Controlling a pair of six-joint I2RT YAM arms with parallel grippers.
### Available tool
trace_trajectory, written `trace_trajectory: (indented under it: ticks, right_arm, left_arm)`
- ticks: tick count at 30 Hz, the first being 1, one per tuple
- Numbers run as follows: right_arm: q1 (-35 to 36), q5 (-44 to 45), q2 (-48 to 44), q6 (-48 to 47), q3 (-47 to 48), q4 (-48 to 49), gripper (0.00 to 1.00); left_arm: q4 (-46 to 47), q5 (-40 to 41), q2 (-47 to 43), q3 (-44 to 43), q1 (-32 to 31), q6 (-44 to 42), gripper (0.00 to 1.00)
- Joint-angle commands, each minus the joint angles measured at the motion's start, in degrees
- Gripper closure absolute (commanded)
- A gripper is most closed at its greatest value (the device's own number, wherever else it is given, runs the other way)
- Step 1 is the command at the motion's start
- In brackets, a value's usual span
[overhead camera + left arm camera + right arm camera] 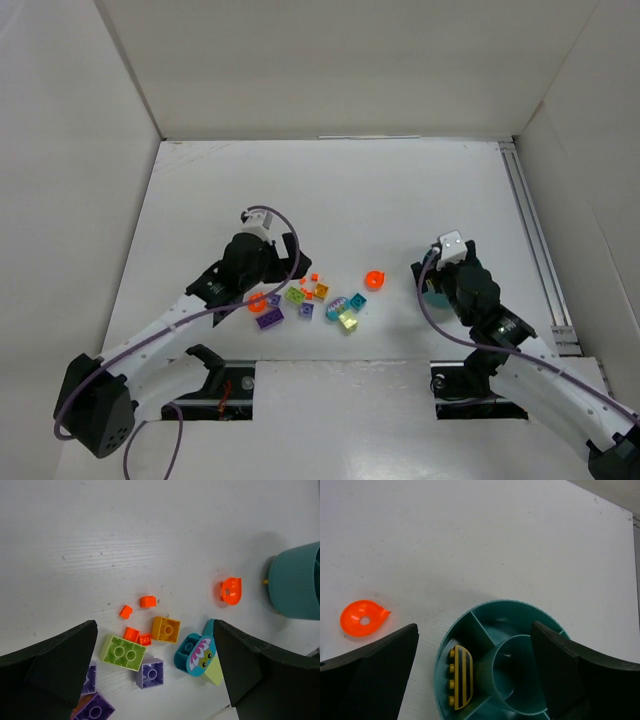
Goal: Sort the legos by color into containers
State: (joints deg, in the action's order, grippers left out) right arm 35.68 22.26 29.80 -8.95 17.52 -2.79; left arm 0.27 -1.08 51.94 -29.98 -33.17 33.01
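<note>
**Both jaws open and empty; one brick in the bowl, the rest loose on the table**

- Right jaws: spread wide with nothing between them, hanging right over the teal divided bowl (515, 620). A yellow-and-black striped brick (458, 677) lay in the compartment at about 8 o'clock in the right wrist view. The other compartments in view looked empty.
- Left jaws: fully apart and holding nothing, above the 9 o'clock end of the legos (305, 298).
- The legos sat in a loose cluster on the table (330, 200), at 9 o'clock from the bowl in the top view. Among them:
  - a lime green brick (122, 652)
  - a purple brick (150, 672)
  - an orange-yellow brick (166, 629)
  - a teal flower-print piece (195, 654)
  - several tiny orange bits (148, 601)
- An orange translucent ring piece (364, 618) lay alone between the cluster and the bowl.

Handling, as I judge it:
- The bricks are rigid, very light and slick plastic, so they'd likely skate or pop out if pinched off-centre.
- Best hold is across two flat opposite side walls, low down, not on the studs.
- The lime green and purple bricks almost touched, so one may need nudging free before a pick.
- The ring lay flat and thin, so take it across the rim.
- The tiny orange bits are the hardest to grip.
</note>
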Motion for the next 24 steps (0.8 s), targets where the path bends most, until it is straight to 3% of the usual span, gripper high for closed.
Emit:
trace_trajectory:
  ticks: [1, 6, 11, 17, 24]
  right_arm:
    - [-0.2, -0.9, -0.1, -0.8, 6.5, -0.7, 0.0]
    - [-0.7, 11.7, 6.3, 5.9, 15.9, -11.8, 0.0]
    - [-6.4, 16.7, 17.5, 12.6, 29.1, -27.9, 0.0]
    - [-9.7, 16.1, 18.2, 12.1, 30.0, -27.1, 0.0]
    - [-14.6, 15.5, 13.5, 11.6, 30.1, -28.5, 0.0]
  left_arm:
    - [1.3, -5.7, 4.7, -4.7, -2.5, -3.6, 0.0]
    - [-1.8, 3.2, 12.4, -9.0, -10.8, -4.7, 0.05]
    - [-2.5, 1.0, 19.5, -11.9, -14.4, -7.5, 0.17]
    - [-4.4, 6.1, 25.4, -14.8, -14.4, -7.0, 0.38]
    - [-4.9, 7.3, 28.7, -15.5, -16.8, -7.0, 0.42]
